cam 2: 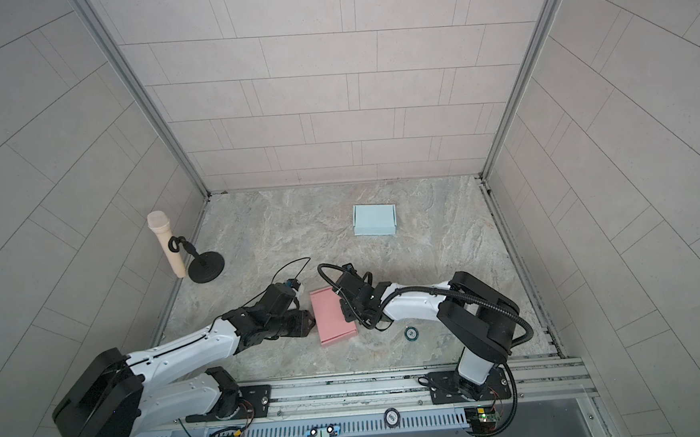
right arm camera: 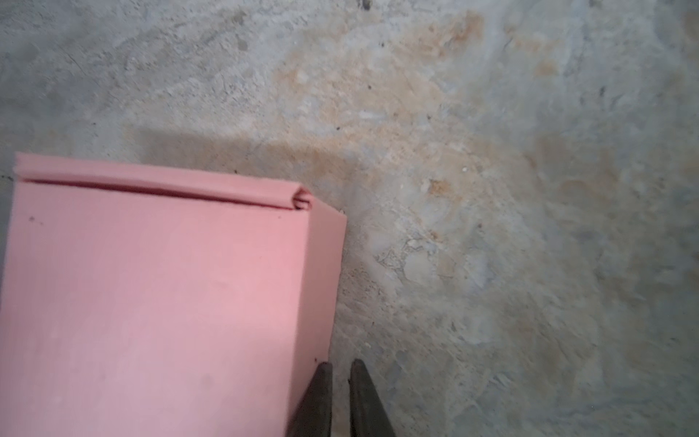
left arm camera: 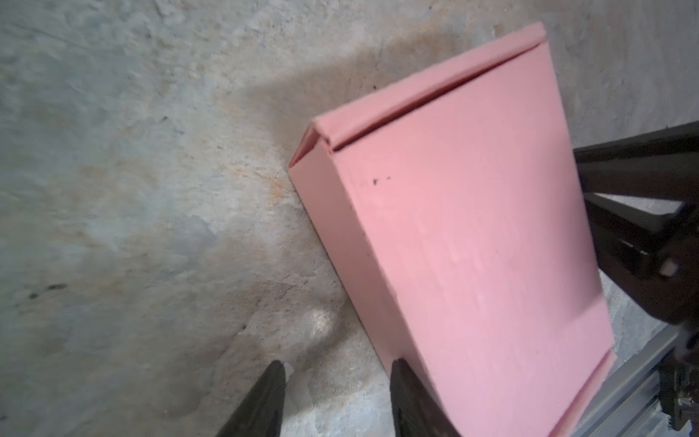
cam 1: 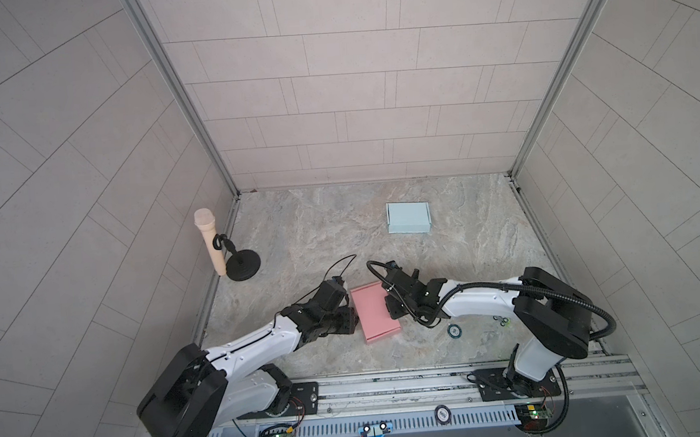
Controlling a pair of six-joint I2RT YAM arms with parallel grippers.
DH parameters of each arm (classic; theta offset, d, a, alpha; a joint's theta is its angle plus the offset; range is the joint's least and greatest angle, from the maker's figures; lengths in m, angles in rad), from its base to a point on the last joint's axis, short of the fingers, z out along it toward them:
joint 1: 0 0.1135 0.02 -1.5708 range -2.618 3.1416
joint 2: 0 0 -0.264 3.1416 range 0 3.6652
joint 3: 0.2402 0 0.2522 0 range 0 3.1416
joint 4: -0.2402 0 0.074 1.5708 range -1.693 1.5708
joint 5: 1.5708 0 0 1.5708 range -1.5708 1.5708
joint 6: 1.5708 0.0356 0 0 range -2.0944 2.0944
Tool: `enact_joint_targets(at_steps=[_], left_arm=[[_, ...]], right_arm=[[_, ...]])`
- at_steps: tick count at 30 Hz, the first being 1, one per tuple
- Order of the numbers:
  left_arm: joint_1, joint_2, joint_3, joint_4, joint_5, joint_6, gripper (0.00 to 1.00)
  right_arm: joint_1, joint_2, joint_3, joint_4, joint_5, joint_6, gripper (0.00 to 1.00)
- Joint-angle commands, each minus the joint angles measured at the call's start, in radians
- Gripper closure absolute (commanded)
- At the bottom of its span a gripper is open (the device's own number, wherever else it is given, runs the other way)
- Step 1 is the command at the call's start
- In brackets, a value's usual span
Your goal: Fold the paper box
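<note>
A pink paper box [cam 1: 373, 316] [cam 2: 330, 318] lies closed and flat on the marbled table, between my two grippers, in both top views. Its lid edge sits tucked behind a rolled rim, seen in the left wrist view [left arm camera: 472, 246] and the right wrist view [right arm camera: 151, 302]. My left gripper [left arm camera: 337, 365] [cam 1: 355, 313] is open with nothing between its fingers; one finger [left arm camera: 406, 393] rests against the box's side wall. My right gripper [right arm camera: 341, 364] [cam 1: 390, 308] stands at the opposite side wall, fingers almost together and holding nothing.
A light blue folded box [cam 1: 408, 217] [cam 2: 374, 219] lies further back on the table. A microphone [cam 1: 210, 242] on a black stand [cam 1: 243, 267] is at the left wall. A small ring [cam 1: 454, 330] lies near the right arm. A metal rail [cam 1: 392, 385] runs along the front.
</note>
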Motion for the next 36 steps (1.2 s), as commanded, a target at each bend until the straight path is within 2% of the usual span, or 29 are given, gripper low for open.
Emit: enact_joint_targets(at_steps=[1,11,16,29,36], left_arm=[[-0.006,-0.005,-0.004,0.021,-0.015,-0.008,0.51],[-0.009,-0.041,-0.034,0.013,-0.021,-0.026,0.51],[-0.035,-0.074,-0.062,0.013,-0.032,-0.055,0.51],[-0.174,-0.114,-0.129,0.118,-0.067,-0.209,0.53],[-0.205,-0.098,-0.136,0.173,-0.069,-0.249,0.54]], right_arm=[[-0.010,-0.062,-0.029,-0.010,0.002,0.005,0.85],[0.023,-0.285,-0.241,-0.049,0.039,0.078,0.85],[0.067,-0.258,-0.252,-0.026,0.042,0.102,0.86],[0.160,-0.216,-0.235,0.071,0.027,0.156,0.87],[0.171,-0.209,-0.272,0.198,-0.040,0.199,0.87]])
